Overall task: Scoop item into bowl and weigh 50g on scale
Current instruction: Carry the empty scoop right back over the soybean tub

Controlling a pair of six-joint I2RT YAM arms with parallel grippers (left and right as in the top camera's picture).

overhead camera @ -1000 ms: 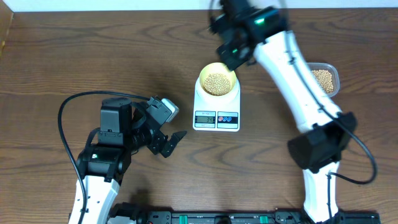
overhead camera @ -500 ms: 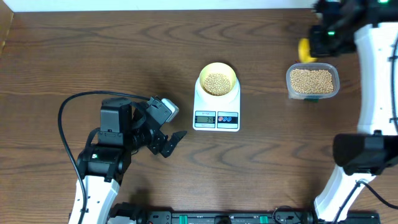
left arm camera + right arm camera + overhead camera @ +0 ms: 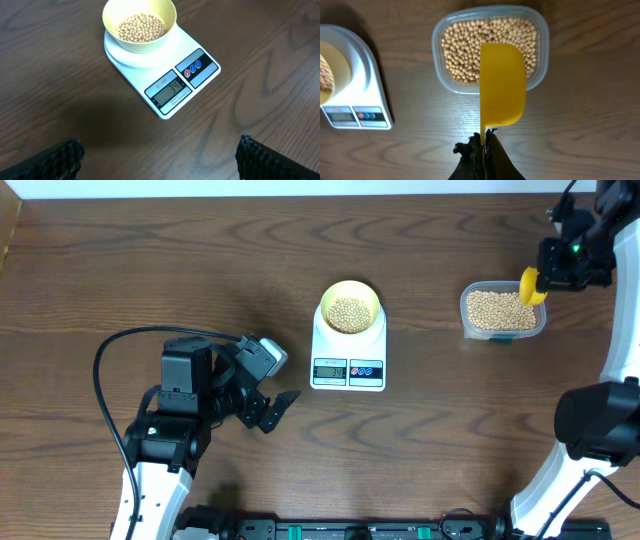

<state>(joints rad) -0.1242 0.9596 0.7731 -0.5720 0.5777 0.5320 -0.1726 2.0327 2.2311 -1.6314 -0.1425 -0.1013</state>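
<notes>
The pale yellow bowl [image 3: 349, 308] sits on the white scale [image 3: 348, 360] and holds tan beans [image 3: 348, 313]. In the left wrist view the bowl [image 3: 139, 26] is on the scale [image 3: 172, 80], whose display reads 34. My right gripper [image 3: 556, 268] is shut on the handle of a bright yellow scoop [image 3: 502, 85]. It holds the scoop above the right edge of the clear tub of beans [image 3: 502, 311], also seen in the right wrist view [image 3: 490, 42]. My left gripper [image 3: 272, 412] is open and empty, left of the scale.
A black cable [image 3: 130, 345] arches through the air along the left arm. The table's far edge runs along the top of the overhead view.
My right gripper with the scoop has swung from over the bowl to the right, and now hangs over the tub's right edge. The left arm has not moved.
</notes>
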